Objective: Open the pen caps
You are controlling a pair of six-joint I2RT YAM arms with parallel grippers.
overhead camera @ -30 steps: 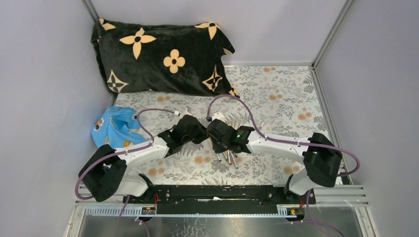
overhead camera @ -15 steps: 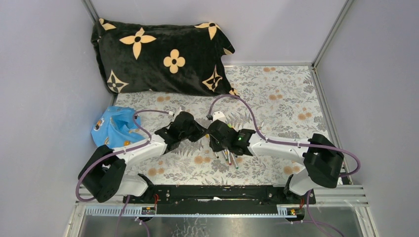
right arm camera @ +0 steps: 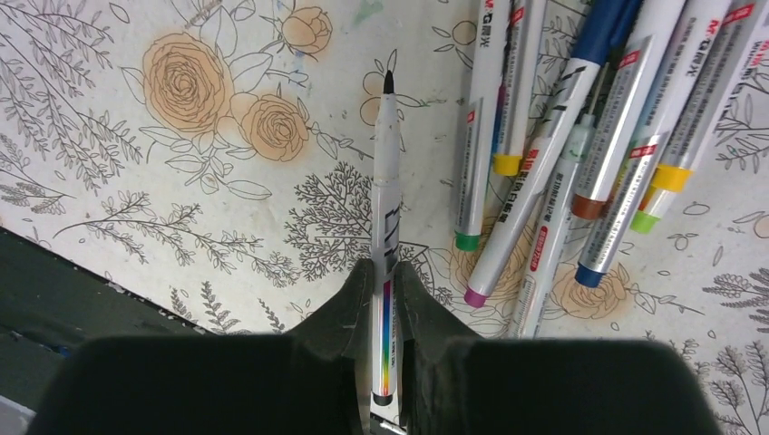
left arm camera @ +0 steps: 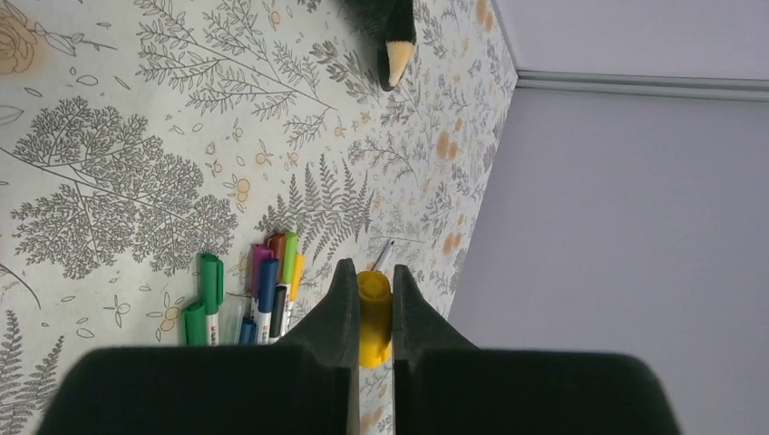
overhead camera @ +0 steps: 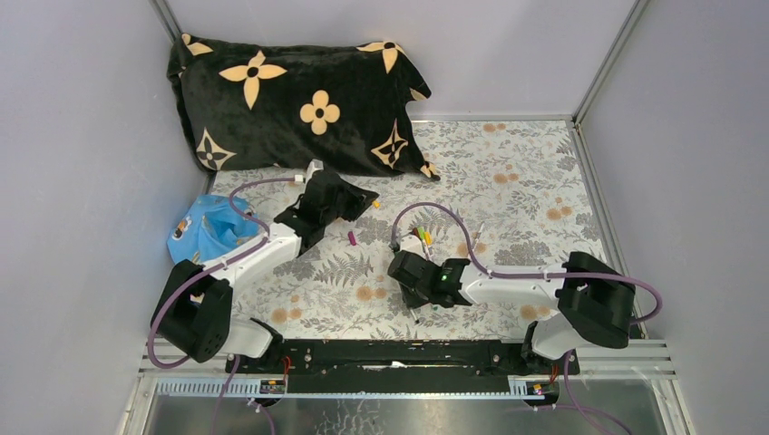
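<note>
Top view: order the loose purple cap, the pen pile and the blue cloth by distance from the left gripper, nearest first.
1. Purple cap, close on the left gripper's near side.
2. Pen pile, to its right.
3. Blue cloth, far left.

Plain grey walls (overhead camera: 82,136) enclose a floral-patterned table (overhead camera: 526,181) bearing a black flowered pillow (overhead camera: 290,100).

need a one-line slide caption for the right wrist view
Right gripper clamps an uncapped pen, tip pointing away, beside a loose pile of other pens on the floral tablecloth.
</note>
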